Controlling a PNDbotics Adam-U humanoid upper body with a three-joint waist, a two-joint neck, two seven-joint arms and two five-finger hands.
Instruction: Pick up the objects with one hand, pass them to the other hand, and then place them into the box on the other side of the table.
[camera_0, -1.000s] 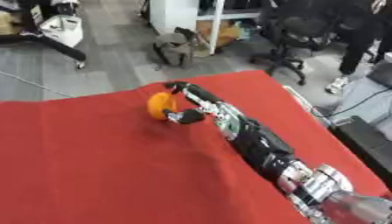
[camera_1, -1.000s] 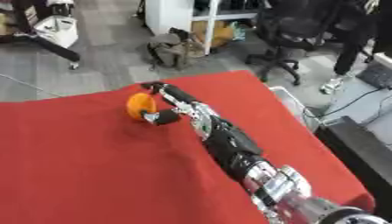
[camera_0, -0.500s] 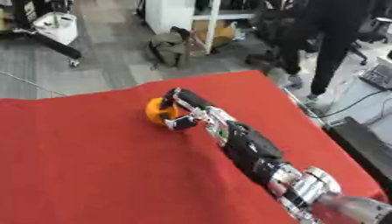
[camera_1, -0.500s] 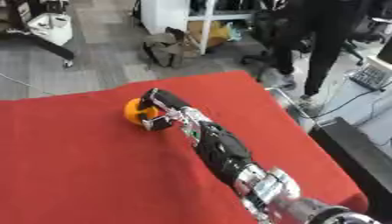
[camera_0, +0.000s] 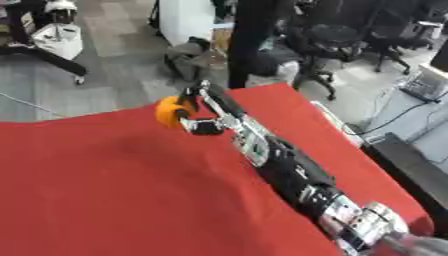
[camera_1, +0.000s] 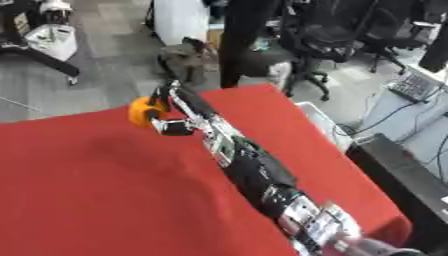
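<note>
Robot hand (camera_0: 203, 113) grips orange ball (camera_0: 169, 111) (half hidden)

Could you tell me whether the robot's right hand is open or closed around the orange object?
Closed: the right hand has thumb and fingers curled around the orange object.

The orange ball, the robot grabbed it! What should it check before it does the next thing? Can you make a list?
1. Right hand curled round the orange ball: ok.
2. Ball clear of the red table cover: ok; it is held up near the far edge.
3. Left hand ready to take the ball: not ok, it shows in neither view.
4. Box to drop it in: not ok, none in view.
5. Cloth bare along the arm's way back: ok.
</note>
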